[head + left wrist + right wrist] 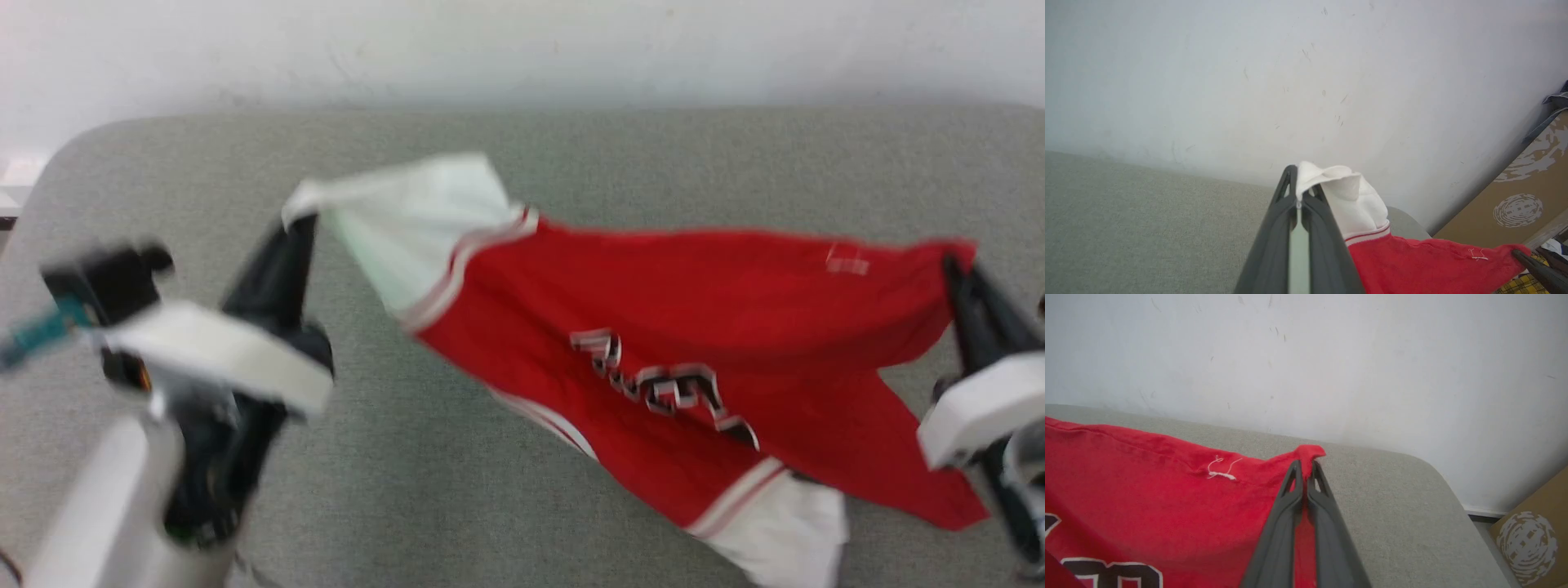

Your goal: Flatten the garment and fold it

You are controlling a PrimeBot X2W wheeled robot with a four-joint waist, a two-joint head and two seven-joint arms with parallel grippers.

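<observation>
The garment (686,327), a red jersey with striped trim, white inner fabric and black white-outlined lettering, hangs stretched in the air between my two grippers above the grey padded table (457,457). My left gripper (300,224) is shut on its white corner, seen up close in the left wrist view as the garment (1355,200) bunching over the left gripper (1298,173). My right gripper (955,265) is shut on a red corner; the right wrist view shows the garment (1147,498) pinched at the right gripper (1304,463). The lower part sags toward the table.
A pale wall (522,49) rises behind the table's far edge. A brown cardboard box (1531,535) stands on the floor past the table's right end, also the cardboard box (1523,196) in the left wrist view. The table corners are rounded.
</observation>
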